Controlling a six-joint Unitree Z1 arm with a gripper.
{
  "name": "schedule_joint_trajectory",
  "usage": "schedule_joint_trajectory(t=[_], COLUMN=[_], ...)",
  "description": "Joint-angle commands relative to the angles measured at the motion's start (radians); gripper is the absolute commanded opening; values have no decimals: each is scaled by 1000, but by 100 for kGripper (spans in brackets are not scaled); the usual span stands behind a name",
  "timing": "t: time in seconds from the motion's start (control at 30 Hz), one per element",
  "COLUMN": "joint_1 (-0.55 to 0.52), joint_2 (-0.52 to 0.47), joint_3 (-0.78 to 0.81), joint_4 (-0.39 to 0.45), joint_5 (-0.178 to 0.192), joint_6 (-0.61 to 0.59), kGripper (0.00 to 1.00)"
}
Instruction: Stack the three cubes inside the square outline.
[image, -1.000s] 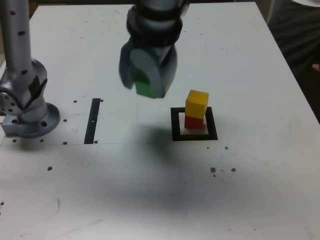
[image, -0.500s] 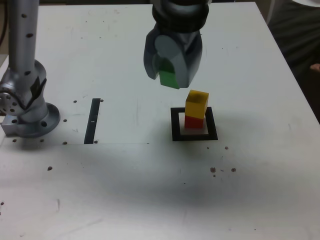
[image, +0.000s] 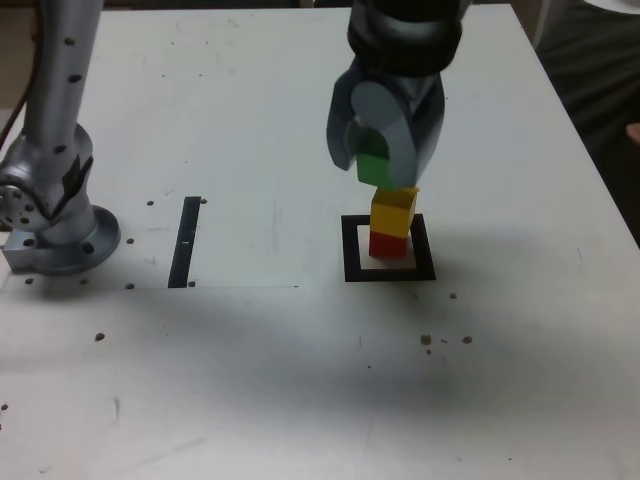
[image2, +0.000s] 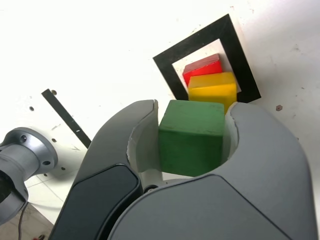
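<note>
Your green cube (image2: 191, 136) sits pinched between the gripper's (image: 385, 152) two jaws, just above the yellow cube (image: 393, 211), which rests on the red cube (image: 388, 243) inside the square outline (image: 350, 250). Your arm reaches straight down over that stack.

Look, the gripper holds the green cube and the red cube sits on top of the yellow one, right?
Not quite. The exterior view shows the yellow cube on top of the red cube. The gripper does hold the green cube.
</note>
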Motion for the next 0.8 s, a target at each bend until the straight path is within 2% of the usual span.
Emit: schedule_joint_trajectory(t=[0.0,0.23,0.27,0.33,0.43,0.5,0.6,0.77], joint_1=[2,5,7,10,18,23,30,38], joint_2=[9,24,25,27,29,30,29,21], joint_3=[-8,-9,-7,-1,12,21,33,55], joint_4=[3,-6,-8,-15,-29,-37,-43,-57], joint_5=[-1,-6,-9,-15,-26,-30,-32,-37], joint_6=[2,3,4,8,16,19,20,20], kGripper=[23,24,28,42,74,90,99,99])
